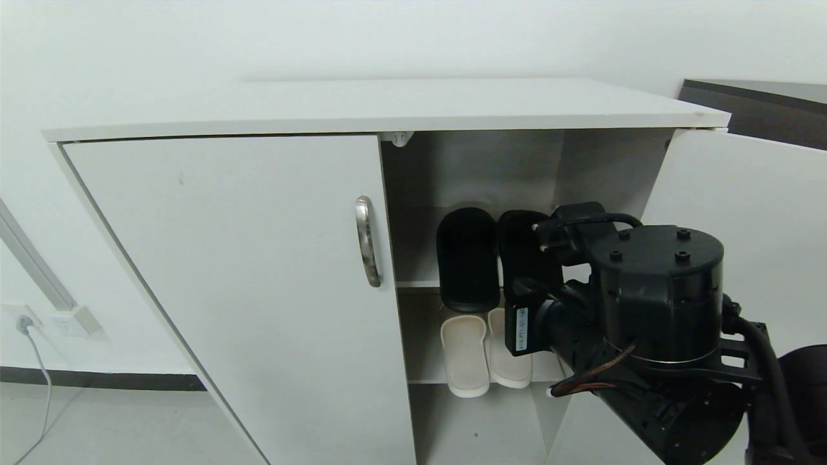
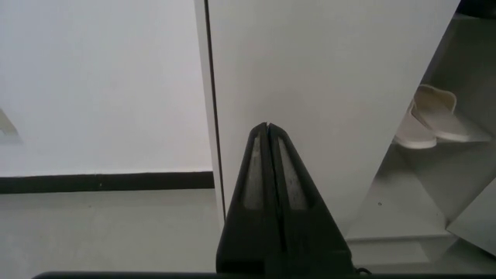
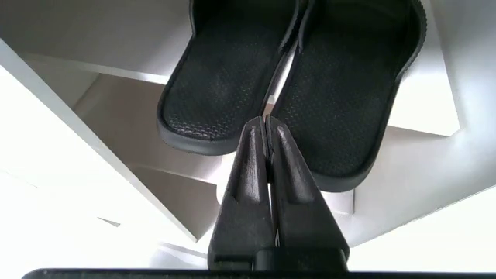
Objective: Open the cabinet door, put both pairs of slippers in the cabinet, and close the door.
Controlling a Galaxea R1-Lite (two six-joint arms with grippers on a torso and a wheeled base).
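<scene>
The white cabinet (image 1: 387,106) has its left door (image 1: 226,278) closed and its right door (image 1: 749,219) swung open. A pair of black slippers (image 1: 468,258) lies on the upper shelf, heels overhanging the shelf's front edge. Below them a pair of white slippers (image 1: 465,349) rests on the middle shelf. My right arm stands before the opening. My right gripper (image 3: 267,124) is shut, its tips right at the gap between the black slippers' (image 3: 217,85) heels. My left gripper (image 2: 267,128) is shut and empty, low down, facing the closed door (image 2: 325,77), with the white slippers (image 2: 430,116) off to one side.
A metal handle (image 1: 367,242) is on the closed door's inner edge. A wall socket with a grey cable (image 1: 26,323) sits low at the left. A dark desk (image 1: 762,106) is behind the open door. Bare floor lies before the cabinet.
</scene>
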